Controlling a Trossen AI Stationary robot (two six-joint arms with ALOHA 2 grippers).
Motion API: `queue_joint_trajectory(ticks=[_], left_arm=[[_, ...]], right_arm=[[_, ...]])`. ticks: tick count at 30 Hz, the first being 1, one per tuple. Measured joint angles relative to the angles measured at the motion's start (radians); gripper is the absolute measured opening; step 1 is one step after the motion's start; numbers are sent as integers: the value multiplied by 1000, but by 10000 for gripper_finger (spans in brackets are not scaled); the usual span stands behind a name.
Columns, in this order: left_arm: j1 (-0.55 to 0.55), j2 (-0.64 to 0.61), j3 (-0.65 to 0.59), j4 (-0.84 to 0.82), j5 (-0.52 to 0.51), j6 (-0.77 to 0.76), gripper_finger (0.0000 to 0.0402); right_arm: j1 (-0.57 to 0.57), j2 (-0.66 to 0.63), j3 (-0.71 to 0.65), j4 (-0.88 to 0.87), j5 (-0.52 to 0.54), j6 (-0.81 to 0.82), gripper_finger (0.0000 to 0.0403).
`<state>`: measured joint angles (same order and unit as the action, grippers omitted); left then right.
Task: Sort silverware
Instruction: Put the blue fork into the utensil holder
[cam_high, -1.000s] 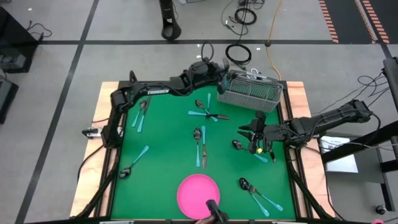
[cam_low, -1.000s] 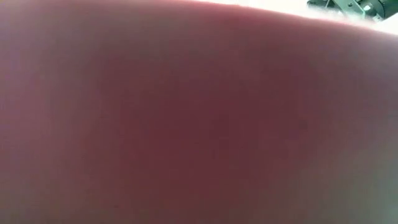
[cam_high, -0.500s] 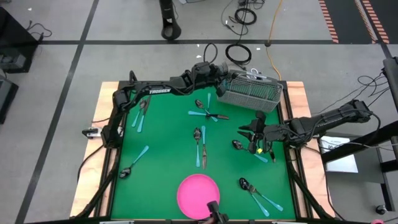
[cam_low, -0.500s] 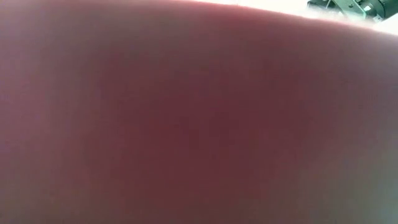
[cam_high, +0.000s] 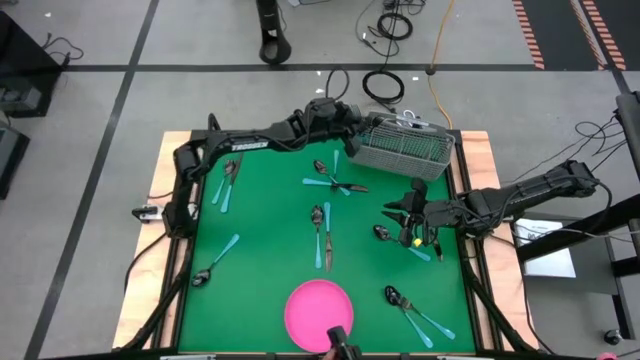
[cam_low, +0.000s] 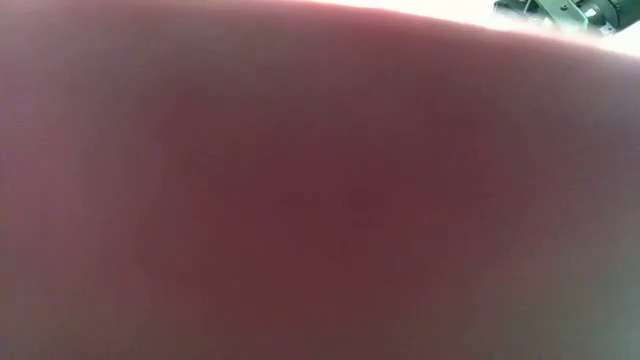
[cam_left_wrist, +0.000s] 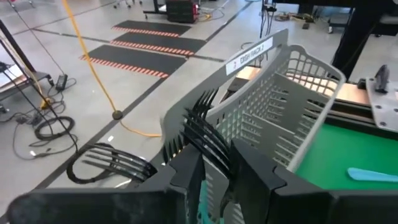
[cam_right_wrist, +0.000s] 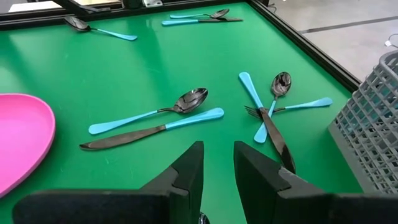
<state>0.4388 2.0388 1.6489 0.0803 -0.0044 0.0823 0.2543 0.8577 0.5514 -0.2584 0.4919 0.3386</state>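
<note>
Nearby, left claw (cam_left_wrist: 214, 171) parted around fork (cam_left_wrist: 205, 134) at basket (cam_left_wrist: 292, 106), right claw (cam_right_wrist: 217, 165) parted, empty, plate (cam_high: 318, 309) blocking low view.

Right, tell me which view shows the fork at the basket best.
The left wrist view: the fork stands tines-up between the left hand fingers, in the end of the basket. The high view shows only the arm reaching the basket's end; the low view is blocked; the right wrist view shows only the basket's corner.
</note>
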Motion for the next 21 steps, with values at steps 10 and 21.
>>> queue_joint_trajectory(ticks=[10, 21], left_arm=[[50, -145, 0, -332, 33, -77, 89], [67, -155, 0, -316, 78, -68, 89]], right_arm=[[0, 0, 0, 1, 0, 19, 77], [0, 0, 0, 26, 0, 35, 77]])
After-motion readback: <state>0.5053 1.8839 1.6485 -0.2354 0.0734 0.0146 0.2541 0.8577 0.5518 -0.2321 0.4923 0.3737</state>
